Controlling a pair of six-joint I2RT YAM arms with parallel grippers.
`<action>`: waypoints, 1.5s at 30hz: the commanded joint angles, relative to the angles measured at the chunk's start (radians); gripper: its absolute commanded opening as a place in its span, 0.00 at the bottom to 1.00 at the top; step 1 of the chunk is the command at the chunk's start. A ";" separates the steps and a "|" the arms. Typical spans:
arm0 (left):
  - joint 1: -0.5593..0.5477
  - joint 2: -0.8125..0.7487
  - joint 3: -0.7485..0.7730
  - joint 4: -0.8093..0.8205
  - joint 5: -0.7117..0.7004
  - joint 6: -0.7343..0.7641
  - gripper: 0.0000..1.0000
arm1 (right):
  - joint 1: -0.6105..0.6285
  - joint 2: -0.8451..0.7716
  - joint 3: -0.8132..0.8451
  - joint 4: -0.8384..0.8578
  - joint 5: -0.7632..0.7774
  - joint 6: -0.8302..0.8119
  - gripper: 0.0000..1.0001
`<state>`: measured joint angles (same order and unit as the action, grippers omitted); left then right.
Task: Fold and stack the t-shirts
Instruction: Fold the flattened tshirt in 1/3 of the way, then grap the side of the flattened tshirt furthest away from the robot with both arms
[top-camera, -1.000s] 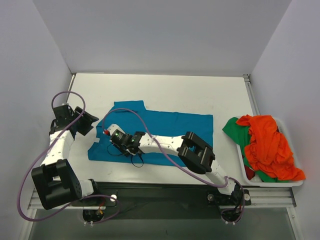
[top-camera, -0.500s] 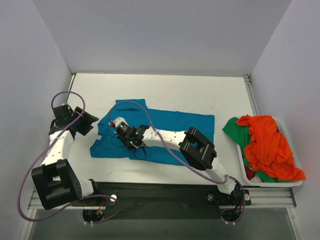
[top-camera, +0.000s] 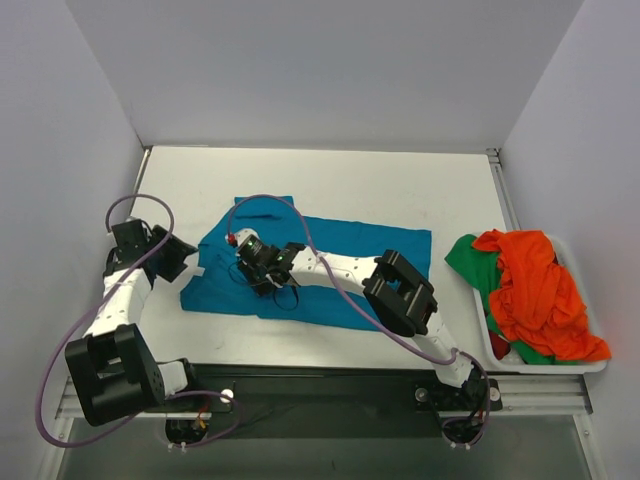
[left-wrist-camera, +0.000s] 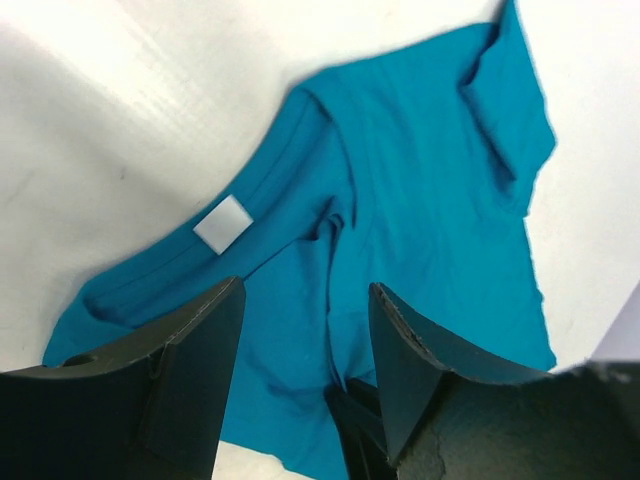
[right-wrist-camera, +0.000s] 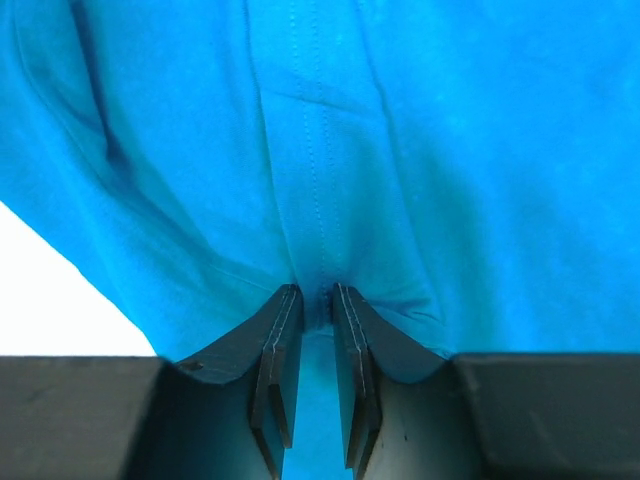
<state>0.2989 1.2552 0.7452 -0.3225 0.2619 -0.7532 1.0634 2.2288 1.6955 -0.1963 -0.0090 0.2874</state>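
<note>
T-shirts are sitting in two places. A teal-blue t-shirt (top-camera: 360, 248) is lying spread across the middle of the white table (top-camera: 400, 190), while an orange-red shirt (top-camera: 535, 290) and a green shirt (top-camera: 465, 262) are lying heaped in a white bin (top-camera: 548, 367) at the right edge of the overhead frame, probably waiting their turn.

The right gripper (right-wrist-camera: 310, 300) is reaching across to the left part of the teal shirt. Its fingers are closing tightly on a small ridge of cloth, right on a double-stitched seam (right-wrist-camera: 318, 130) running up the middle of its wrist view. Pinching at a seam is likely giving it a firmer bite than a single loose layer would. The fabric is bunching into soft creases around the pinch, so it is behaving as thin, limp knit (nothing stiff about it).

The left gripper (left-wrist-camera: 305, 288) is hovering at the left of the overhead frame, just off the shirt's edge, with its jaws standing wide apart and nothing between them. It is looking down on the collar end, where a small white label (left-wrist-camera: 223, 223) is showing inside the neckband, and it seems to be standing ready to take a matching hold.

Folding is only beginning. One sleeve is jutting toward the top of the frame, and the lower left edge is lying rumpled.
</note>
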 joint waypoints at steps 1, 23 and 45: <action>-0.023 -0.054 -0.046 -0.012 -0.078 -0.024 0.63 | -0.008 -0.060 0.012 -0.005 -0.039 0.033 0.20; -0.173 -0.046 -0.173 -0.046 -0.345 -0.110 0.60 | -0.124 -0.120 -0.028 0.018 -0.066 0.194 0.04; -0.219 0.028 0.195 0.014 -0.219 0.008 0.68 | -0.237 -0.228 -0.146 0.001 0.049 0.210 0.63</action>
<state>0.1131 1.2358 0.8513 -0.3958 -0.0158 -0.7948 0.8368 2.1315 1.5841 -0.1787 -0.0288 0.4934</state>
